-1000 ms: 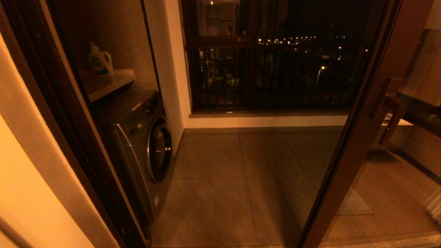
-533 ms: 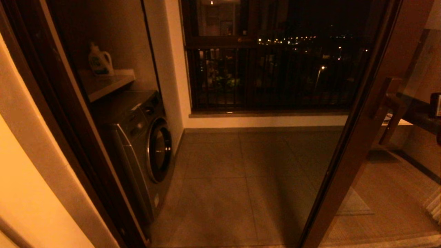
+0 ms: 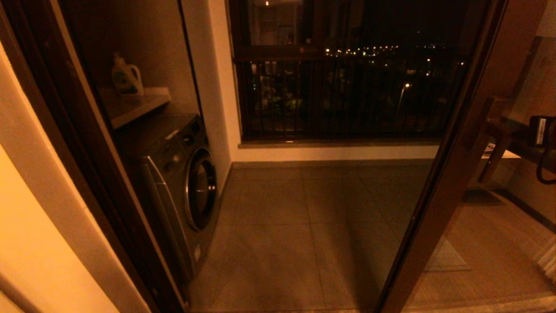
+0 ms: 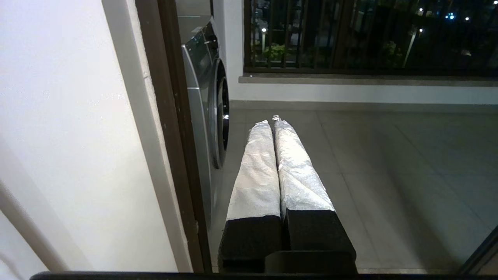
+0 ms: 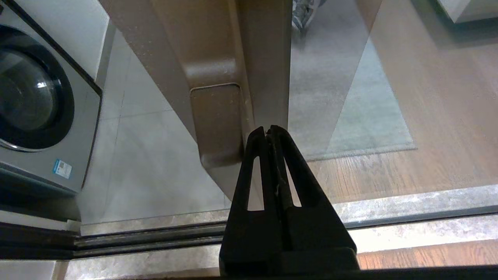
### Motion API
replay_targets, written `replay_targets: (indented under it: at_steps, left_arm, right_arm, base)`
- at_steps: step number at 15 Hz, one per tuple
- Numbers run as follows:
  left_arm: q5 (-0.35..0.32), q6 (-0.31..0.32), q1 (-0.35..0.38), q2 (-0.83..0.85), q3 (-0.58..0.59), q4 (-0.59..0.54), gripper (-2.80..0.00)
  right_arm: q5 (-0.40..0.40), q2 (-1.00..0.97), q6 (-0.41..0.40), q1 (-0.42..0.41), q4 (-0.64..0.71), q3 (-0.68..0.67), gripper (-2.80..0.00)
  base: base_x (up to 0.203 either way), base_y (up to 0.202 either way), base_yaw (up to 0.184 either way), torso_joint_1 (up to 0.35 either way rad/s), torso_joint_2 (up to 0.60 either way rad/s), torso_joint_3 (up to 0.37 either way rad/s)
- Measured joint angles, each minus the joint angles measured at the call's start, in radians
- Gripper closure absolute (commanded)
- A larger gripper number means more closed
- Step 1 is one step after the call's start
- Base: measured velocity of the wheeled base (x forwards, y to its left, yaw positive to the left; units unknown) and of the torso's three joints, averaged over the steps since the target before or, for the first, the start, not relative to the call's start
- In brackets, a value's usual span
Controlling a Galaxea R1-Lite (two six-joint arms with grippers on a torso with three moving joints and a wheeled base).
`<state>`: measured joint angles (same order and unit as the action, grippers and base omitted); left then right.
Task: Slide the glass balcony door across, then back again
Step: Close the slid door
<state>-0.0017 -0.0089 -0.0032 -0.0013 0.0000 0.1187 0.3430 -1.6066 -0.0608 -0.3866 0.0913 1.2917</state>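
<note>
The glass balcony door stands at the right of the opening; its brown stile [image 3: 438, 195] runs aslant down the head view and its glass [image 3: 512, 226] lies to the right. Its wooden bar handle [image 3: 478, 124] sits on that stile. In the right wrist view my right gripper [image 5: 268, 128] is shut on nothing, its tips close beside the handle [image 5: 216, 116] against the stile [image 5: 268, 58]; contact cannot be told. The right arm [image 3: 541, 130] shows at the head view's right edge. My left gripper [image 4: 271, 122], white-wrapped, is shut and points into the balcony, away from the door.
A washing machine [image 3: 186, 182] stands at the left under a shelf with a detergent bottle [image 3: 126, 78]. The dark window with railing bars [image 3: 347, 95] is at the back. The fixed jamb [image 4: 171, 136] is at the left; the floor track [image 5: 155, 233] runs below the door.
My right arm has come into the head view at the right edge and moved left toward the door. The door itself has not shifted.
</note>
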Motion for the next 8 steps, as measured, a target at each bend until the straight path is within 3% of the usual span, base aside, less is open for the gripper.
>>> replay_targets:
  at_steps: [8]
  left_arm:
    - [0.0,0.0,0.0,0.0,0.0,0.0,0.0]
  right_arm:
    - [-0.005,-0.014,0.033,0.056,-0.018,-0.004,0.0]
  base:
    - [0.0,0.0,0.0,0.0,0.0,0.0]
